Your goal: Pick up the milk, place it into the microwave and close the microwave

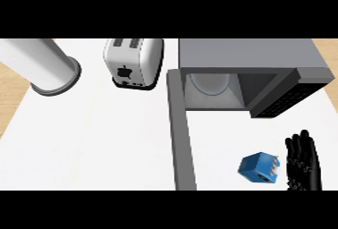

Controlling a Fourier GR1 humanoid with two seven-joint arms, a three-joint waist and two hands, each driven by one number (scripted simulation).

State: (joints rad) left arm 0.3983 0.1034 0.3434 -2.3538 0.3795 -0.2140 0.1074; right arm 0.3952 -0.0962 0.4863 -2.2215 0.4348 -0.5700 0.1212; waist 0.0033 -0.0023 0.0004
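Note:
The milk [259, 167] is a small blue carton standing on the white counter at the lower right. My right hand [304, 163] is just to its right, fingers straight and pointing up, apart from the carton by a narrow gap. The grey microwave [251, 56] sits at the back right with its door [180, 129] swung wide open toward me; its cavity with a round glass plate [210, 82] shows inside. My left hand is out of sight.
A silver toaster [133, 62] stands at the back centre, left of the microwave. A large white and grey cylinder [41, 65] stands at the back left. The counter's wooden edges show at the far left and top right.

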